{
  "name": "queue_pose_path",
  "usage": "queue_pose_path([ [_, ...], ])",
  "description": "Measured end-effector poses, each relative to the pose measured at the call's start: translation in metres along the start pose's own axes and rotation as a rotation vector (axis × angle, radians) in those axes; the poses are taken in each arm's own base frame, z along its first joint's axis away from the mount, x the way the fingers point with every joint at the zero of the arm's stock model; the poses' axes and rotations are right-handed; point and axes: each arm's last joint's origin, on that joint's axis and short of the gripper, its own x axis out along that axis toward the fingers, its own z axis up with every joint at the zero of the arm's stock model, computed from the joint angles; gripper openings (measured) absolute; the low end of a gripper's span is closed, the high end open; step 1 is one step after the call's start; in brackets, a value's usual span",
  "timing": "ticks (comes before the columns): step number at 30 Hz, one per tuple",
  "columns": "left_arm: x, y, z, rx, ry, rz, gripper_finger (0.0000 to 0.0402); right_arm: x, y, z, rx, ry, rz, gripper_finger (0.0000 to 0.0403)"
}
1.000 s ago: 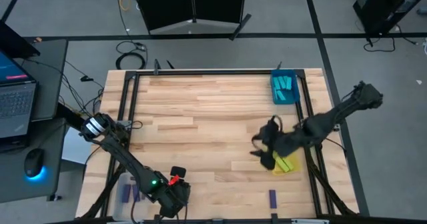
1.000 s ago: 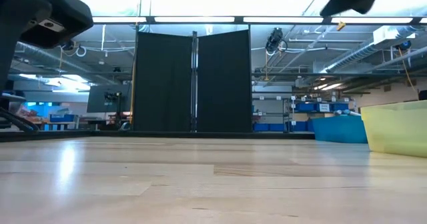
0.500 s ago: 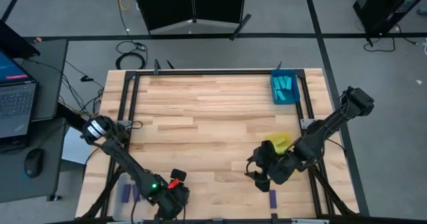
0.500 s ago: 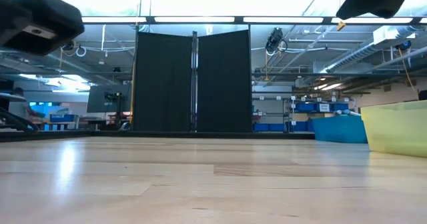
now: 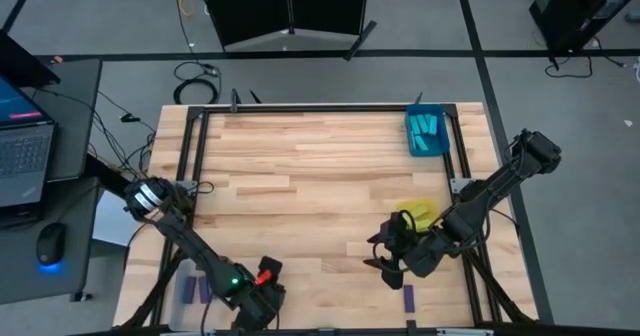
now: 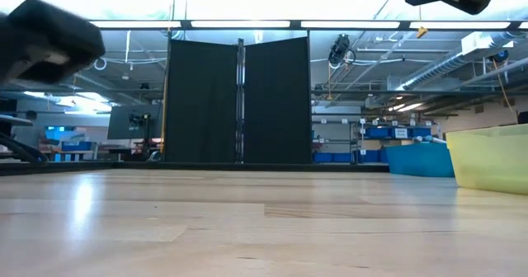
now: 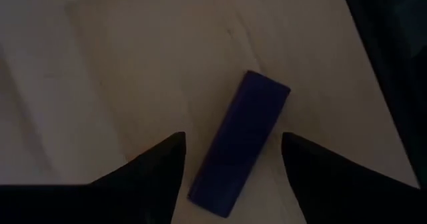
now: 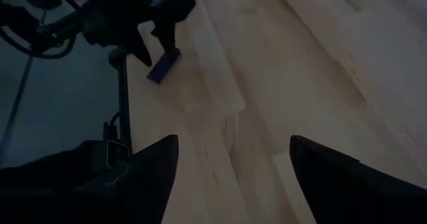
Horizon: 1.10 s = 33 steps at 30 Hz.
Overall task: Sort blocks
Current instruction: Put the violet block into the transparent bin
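In the left wrist view a purple block [image 7: 240,144] lies flat on the wood between the fingers of my open left gripper [image 7: 231,141], which hangs over it without touching. That gripper [image 5: 258,301] is at the table's near edge, left of centre, and hides the block from above. My right gripper [image 5: 388,263], open [image 8: 230,147] and empty, hovers near the near edge on the right. Another purple block [image 5: 408,298] lies on the table just nearer than it. The right wrist view shows the left gripper's purple block [image 8: 163,65] far off.
A blue tray [image 5: 425,134] holding cyan blocks stands at the far right corner. A yellow tray [image 5: 420,216] sits under the right arm and shows at the right in the low view [image 6: 491,157]. More purple blocks [image 5: 190,288] lie at the near left corner. Bare wood spans the middle.
My right gripper has swung from over the yellow tray toward the table's near edge, uncovering the tray, and has nearly stopped beside the purple block on the right. My left gripper has sunk a little at the near edge.
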Motion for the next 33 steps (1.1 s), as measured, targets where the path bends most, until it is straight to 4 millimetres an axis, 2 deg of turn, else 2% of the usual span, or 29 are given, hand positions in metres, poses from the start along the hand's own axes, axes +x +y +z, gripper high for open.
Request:
queue_pose_path([
  [5, 0.017, -0.004, -0.004, 0.017, 0.046, -0.007, 0.0256, 0.0, 0.001, 0.001, 0.003, -0.008, 0.003, 0.0293],
  [9, 0.027, -0.005, -0.006, 0.018, 0.078, -0.012, 0.0234, 0.0, 0.001, 0.001, 0.005, -0.011, 0.005, 0.0291],
  [12, 0.029, -0.005, -0.007, 0.021, 0.084, -0.006, 0.0189, 0.0, 0.001, 0.001, 0.006, -0.012, 0.007, 0.0291],
  [16, 0.029, -0.006, -0.007, 0.023, 0.084, -0.006, 0.0101, 0.0, 0.001, 0.001, 0.008, -0.015, 0.01, 0.0291],
  [23, 0.028, -0.005, -0.007, 0.023, 0.109, -0.011, 0.0102, 0.0, 0.001, 0.001, 0.009, -0.016, 0.012, 0.0286],
  [27, 0.012, -0.004, -0.003, -0.002, 0.098, -0.006, 0.0102, 0.0, 0.001, 0.001, 0.007, -0.016, 0.011, 0.0285],
  [29, -0.001, -0.002, -0.008, -0.012, 0.121, 0.008, 0.0102, 0.0, 0.001, 0.001, 0.007, -0.016, 0.012, 0.0285],
  [33, -0.048, -0.014, -0.017, -0.058, 0.104, -0.025, 0.0102, 0.0, 0.001, 0.001, 0.006, -0.015, 0.01, 0.0284],
])
